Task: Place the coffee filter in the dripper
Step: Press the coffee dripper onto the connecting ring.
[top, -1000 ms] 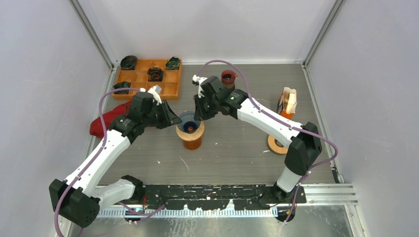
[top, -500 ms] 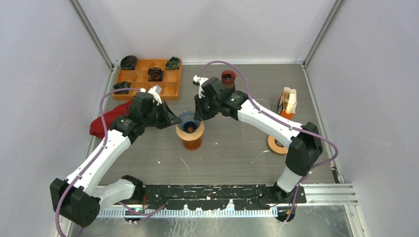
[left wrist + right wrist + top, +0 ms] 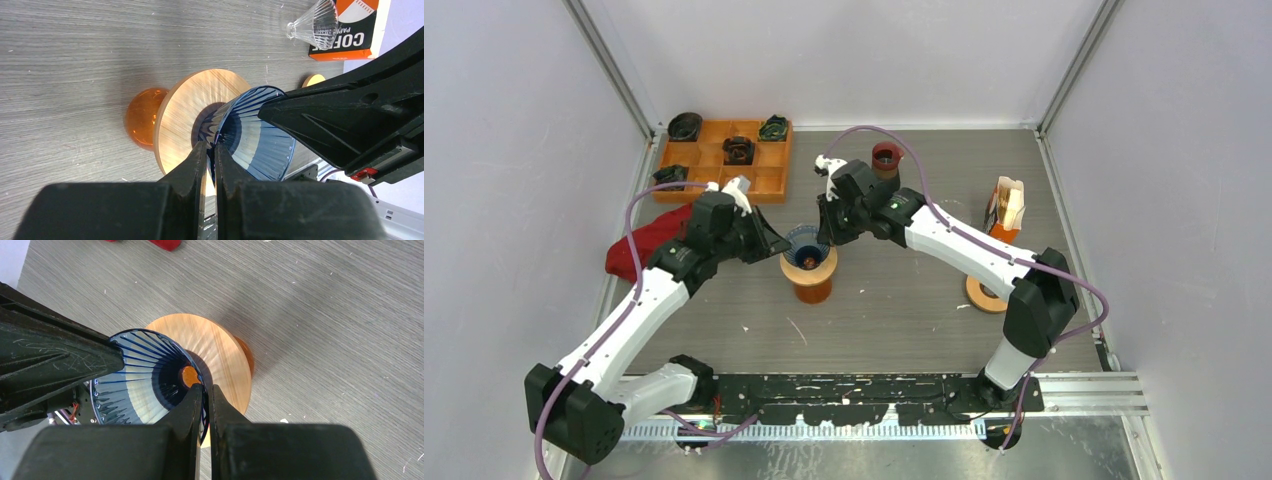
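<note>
The dripper (image 3: 807, 243) is a blue, ribbed, see-through cone resting on a wooden disc (image 3: 182, 115) over an orange base (image 3: 812, 288). My left gripper (image 3: 780, 245) is shut on the left side of its rim, the thin blue wall pinched between the fingertips (image 3: 210, 146). The right gripper (image 3: 825, 236) is shut on the opposite side of the rim (image 3: 203, 387). Inside the dripper (image 3: 140, 375) I see only ribs and the orange base through its hole. Coffee filters stand in an orange box (image 3: 1007, 207) at the right, apart from both grippers.
An orange compartment tray (image 3: 769, 180) with dark parts sits at the back left, a red cloth (image 3: 639, 245) lies under the left arm. A dark red cup (image 3: 886, 155) stands behind the right gripper. A wooden ring (image 3: 984, 293) lies at the right. A clear dripper (image 3: 315, 22) lies by the box.
The left gripper's jaws have closed onto the dripper's rim. Both arms and the dripper stay almost where they were.
</note>
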You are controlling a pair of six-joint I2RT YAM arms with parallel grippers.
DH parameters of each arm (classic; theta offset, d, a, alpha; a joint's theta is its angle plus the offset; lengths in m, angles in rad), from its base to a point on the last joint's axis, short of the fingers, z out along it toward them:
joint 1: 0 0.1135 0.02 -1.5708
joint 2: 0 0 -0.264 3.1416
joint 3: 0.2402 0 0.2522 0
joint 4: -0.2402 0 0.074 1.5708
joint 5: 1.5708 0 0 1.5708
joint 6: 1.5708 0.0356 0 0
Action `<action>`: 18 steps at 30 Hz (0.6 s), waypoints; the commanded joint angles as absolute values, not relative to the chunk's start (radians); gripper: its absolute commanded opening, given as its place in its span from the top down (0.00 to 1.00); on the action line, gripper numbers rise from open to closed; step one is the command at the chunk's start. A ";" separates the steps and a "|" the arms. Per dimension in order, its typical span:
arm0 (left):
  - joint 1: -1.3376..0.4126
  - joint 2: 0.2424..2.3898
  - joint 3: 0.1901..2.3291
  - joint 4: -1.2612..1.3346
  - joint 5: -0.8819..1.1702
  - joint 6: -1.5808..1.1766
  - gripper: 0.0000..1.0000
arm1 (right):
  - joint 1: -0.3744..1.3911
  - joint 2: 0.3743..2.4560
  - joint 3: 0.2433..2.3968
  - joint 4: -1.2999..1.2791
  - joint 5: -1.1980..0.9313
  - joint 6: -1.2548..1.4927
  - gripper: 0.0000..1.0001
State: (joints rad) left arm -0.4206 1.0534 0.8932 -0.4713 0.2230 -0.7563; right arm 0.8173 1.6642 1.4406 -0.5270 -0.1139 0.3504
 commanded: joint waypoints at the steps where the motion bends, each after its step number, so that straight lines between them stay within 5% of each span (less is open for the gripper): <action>1: -0.440 1.060 0.870 -0.511 0.213 -0.751 0.90 | 0.848 1.732 1.393 -0.639 -0.058 0.299 0.99; 18: -0.439 1.066 1.030 -0.579 0.121 -0.707 0.61 | 0.831 1.699 1.591 -0.647 -0.073 0.295 0.70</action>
